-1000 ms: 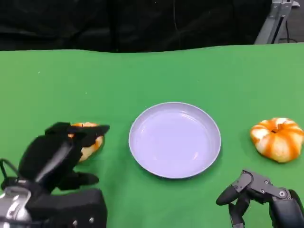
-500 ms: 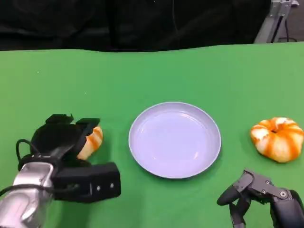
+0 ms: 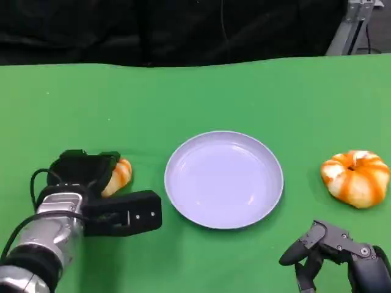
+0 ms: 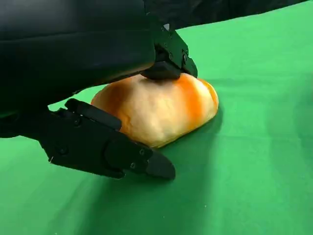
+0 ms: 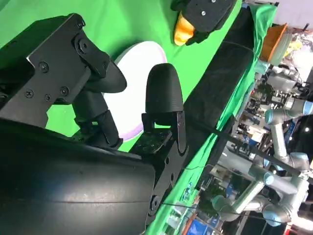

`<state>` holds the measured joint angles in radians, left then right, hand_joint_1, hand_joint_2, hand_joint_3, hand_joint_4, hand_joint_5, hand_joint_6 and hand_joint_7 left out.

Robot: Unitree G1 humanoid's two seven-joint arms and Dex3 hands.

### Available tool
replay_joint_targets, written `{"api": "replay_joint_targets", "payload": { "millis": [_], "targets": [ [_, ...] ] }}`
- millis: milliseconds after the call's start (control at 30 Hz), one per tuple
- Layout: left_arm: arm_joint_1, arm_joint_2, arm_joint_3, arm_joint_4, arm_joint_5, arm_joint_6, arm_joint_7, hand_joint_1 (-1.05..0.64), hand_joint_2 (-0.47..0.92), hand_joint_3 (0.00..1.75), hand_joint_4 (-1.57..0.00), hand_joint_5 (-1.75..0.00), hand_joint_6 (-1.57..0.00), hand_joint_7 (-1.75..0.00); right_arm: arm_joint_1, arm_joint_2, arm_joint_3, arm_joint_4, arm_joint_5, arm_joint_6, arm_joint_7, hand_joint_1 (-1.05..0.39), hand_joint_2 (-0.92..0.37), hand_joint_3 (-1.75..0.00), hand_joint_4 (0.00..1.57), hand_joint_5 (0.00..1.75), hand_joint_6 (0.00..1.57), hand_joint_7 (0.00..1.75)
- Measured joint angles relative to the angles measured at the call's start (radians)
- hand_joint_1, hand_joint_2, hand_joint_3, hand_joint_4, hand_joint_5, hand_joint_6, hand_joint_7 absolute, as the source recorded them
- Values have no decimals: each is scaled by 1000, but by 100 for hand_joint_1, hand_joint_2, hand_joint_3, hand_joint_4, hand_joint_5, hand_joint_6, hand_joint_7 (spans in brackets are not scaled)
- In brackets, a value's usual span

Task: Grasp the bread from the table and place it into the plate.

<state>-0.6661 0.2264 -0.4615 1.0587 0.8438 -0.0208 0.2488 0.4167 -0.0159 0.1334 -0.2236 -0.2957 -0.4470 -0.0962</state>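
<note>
A: Starting at the left, how far along is it?

B: Early on. The left robot hand [image 3: 82,177] is down over the bread [image 3: 117,175], which sits on the green worktop [image 3: 195,97] just left of the plate [image 3: 223,179]. In the left wrist view its fingers [image 4: 168,63] press on the top of the bread [image 4: 156,110] and the thumb lies low along the near side.

A: So it has it?

B: It's closing around it, but the bread's underside looks flat on the worktop, so I'd call it touched, not lifted. Whether the grip is firm, I cannot tell.

A: And the plate?

B: Nothing in it. It sits in the middle, well apart from both robot hands.

A: Further right?

B: A second orange-striped bun [image 3: 356,177] lies on the worktop, untouched. The right robot hand [image 3: 333,253] hovers low at the near edge, fingers curled loosely, holding nothing.

A: What's left, then?

B: Nearly everything: secure the grasp, lift, carry across to the plate, and let go.
</note>
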Motion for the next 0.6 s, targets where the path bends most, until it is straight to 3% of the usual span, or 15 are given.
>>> {"api": "replay_joint_targets", "payload": {
  "millis": [33, 67, 100, 133, 167, 200, 233, 267, 300, 367, 467, 600],
  "targets": [
    [-3, 0, -4, 16, -12, -15, 15, -27, 87, 1, -77, -91, -95, -13, 0, 0, 0, 0, 0, 0, 0, 7, -35, -129, 82, 167, 81, 124],
    [-4, 2, -5, 30, -22, -47, 53, -25, 85, 1, -80, -123, -109, -15, 0, 0, 0, 0, -1, 0, 0, 7, -35, -129, 82, 167, 81, 124],
    [-2, 8, -6, 46, -30, -90, 105, -24, 84, 0, -81, -139, -116, -16, 0, 0, 0, 0, -1, 0, 0, 7, -35, -129, 82, 167, 81, 124],
    [1, 13, -6, 57, -32, -127, 148, -20, 88, 6, -85, -157, -107, -70, 1, 0, 0, 0, -1, 0, 0, 7, -35, -129, 82, 167, 81, 124],
    [5, 20, -7, 67, -34, -168, 194, -18, 89, 12, -86, -167, -85, -128, 1, 0, 0, 0, -2, 0, 0, 7, -34, -130, 82, 167, 81, 124],
    [8, 25, -10, 75, -34, -205, 233, -17, 89, 17, -85, -171, -75, -151, 1, 0, 0, 0, -2, 0, 0, 7, -34, -130, 82, 167, 81, 125],
    [9, 29, -13, 77, -36, -231, 259, -17, 83, 34, -84, -173, -70, -161, 0, 0, 0, 0, -2, 0, 0, 7, -34, -131, 81, 167, 81, 125],
    [10, 33, -15, 77, -38, -255, 277, -17, 70, 65, -83, -174, -70, -162, -1, 0, 1, 0, -2, 0, 0, 7, -33, -132, 82, 166, 81, 125],
    [11, 36, -18, 74, -40, -276, 291, -16, 64, 77, -83, -174, -70, -162, -3, 0, 1, 0, -2, 0, 0, 7, -33, -132, 82, 166, 81, 125],
    [12, 37, -20, 66, -43, -298, 306, -13, 52, 99, -86, -174, -87, -131, -6, 0, 0, 0, -1, 0, 0, 7, -32, -132, 82, 166, 81, 125],
    [17, 38, -18, 29, -55, -348, 353, -12, 45, 110, -90, -166, -101, -105, -7, 0, 0, 0, -1, 0, 0, 9, -32, -132, 82, 166, 81, 125],
    [20, 47, -15, -16, -65, -381, 384, -11, 42, 112, -93, -163, -105, -99, -10, 0, 0, 2, -1, 0, 0, 8, -33, -132, 81, 165, 81, 125]
  ]
}}
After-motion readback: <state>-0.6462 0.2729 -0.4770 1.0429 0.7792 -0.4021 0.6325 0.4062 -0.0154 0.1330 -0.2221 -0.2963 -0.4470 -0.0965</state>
